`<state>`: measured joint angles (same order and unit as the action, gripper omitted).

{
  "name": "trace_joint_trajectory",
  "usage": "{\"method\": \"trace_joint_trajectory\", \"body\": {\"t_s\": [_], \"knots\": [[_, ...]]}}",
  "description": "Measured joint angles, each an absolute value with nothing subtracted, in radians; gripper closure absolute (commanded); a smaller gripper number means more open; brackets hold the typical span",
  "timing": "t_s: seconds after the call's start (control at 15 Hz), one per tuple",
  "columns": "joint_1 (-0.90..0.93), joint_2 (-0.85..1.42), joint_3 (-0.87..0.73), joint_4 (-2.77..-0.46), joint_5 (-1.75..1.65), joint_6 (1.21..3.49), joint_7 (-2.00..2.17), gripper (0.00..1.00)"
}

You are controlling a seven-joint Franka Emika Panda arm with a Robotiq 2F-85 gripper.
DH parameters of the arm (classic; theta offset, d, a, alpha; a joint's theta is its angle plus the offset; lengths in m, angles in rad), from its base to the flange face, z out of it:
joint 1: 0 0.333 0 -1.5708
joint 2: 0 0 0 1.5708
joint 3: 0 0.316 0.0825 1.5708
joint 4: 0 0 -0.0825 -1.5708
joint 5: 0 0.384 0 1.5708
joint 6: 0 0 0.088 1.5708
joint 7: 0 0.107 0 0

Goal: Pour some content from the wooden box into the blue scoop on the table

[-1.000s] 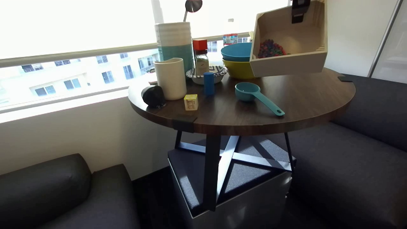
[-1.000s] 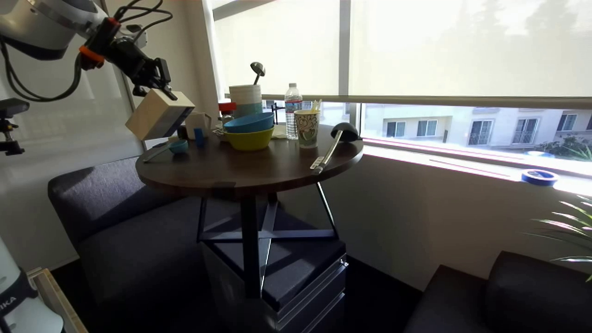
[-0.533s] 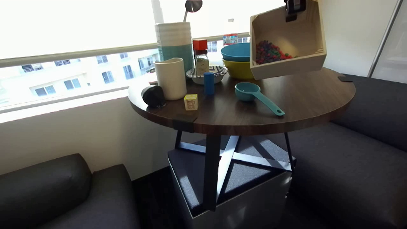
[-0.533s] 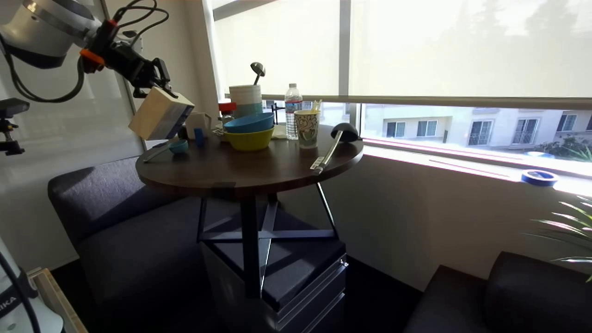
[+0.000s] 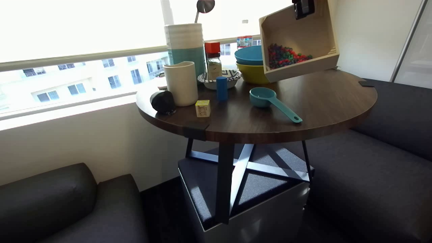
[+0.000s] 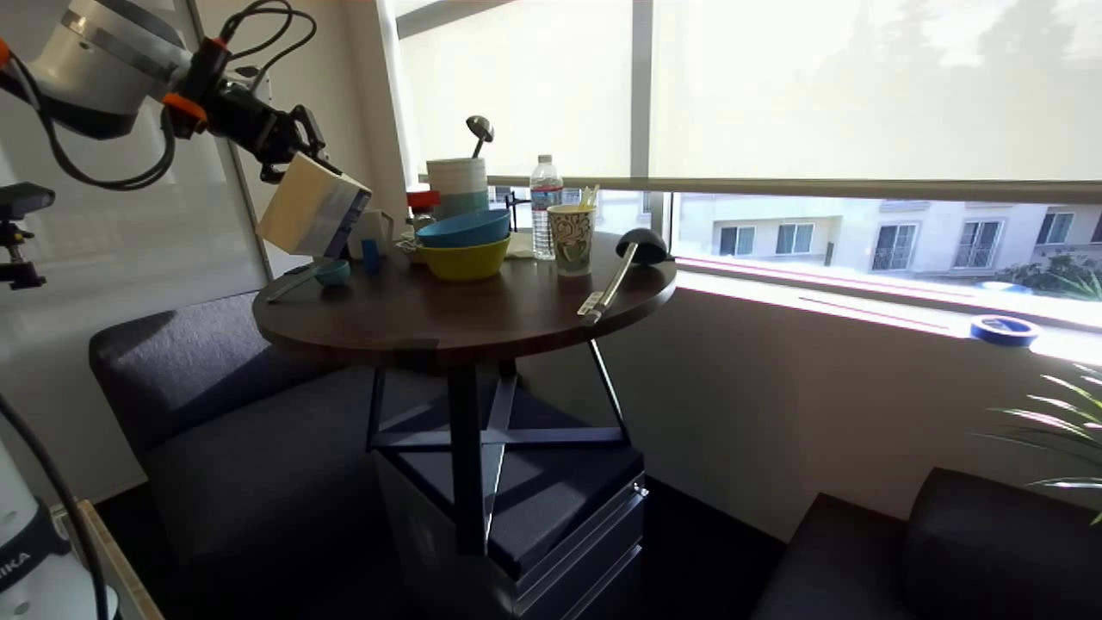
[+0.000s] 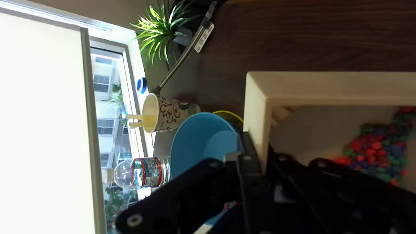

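Note:
My gripper (image 7: 261,159) is shut on one wall of the pale wooden box (image 5: 305,69). The box hangs tilted above the table (image 5: 324,108), its open side facing an exterior view. It also shows in an exterior view (image 6: 310,207) and in the wrist view (image 7: 325,84). Small red, green and purple pieces (image 5: 287,57) lie gathered in its lower corner; they also show in the wrist view (image 7: 380,149). The teal-blue scoop (image 5: 262,99) lies on the table, lower than the box and to its left there. It also shows in an exterior view (image 6: 332,274); in the wrist view it is out of sight.
A blue bowl (image 5: 251,55) on a yellow bowl (image 5: 253,72) stands beside the box. A blue cylinder (image 5: 221,88), toy block (image 5: 203,108), white pitcher (image 5: 182,84) and spice jar (image 5: 214,64) stand near the scoop. A paper cup (image 6: 571,241), bottle (image 6: 544,207) and ladle (image 6: 620,275) are across the table.
The gripper and box have moved left in an exterior view and right in the other. The box has tilted more, and its pieces have spread along the lower wall. The scoop has not moved.

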<state>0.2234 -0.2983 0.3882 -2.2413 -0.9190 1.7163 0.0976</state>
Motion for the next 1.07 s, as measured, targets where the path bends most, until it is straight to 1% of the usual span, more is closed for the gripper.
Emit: {"method": "trace_joint_trajectory", "body": {"t_s": [0.53,1.0,1.07], "knots": [[0.282,-0.212,0.406,-2.19,-1.031,1.602,0.098,0.99],[0.303,-0.177,0.406,-2.187,-1.07,1.568,0.098,0.99],[0.306,-0.171,0.406,-2.186,-1.081,1.558,0.099,0.94]]}}
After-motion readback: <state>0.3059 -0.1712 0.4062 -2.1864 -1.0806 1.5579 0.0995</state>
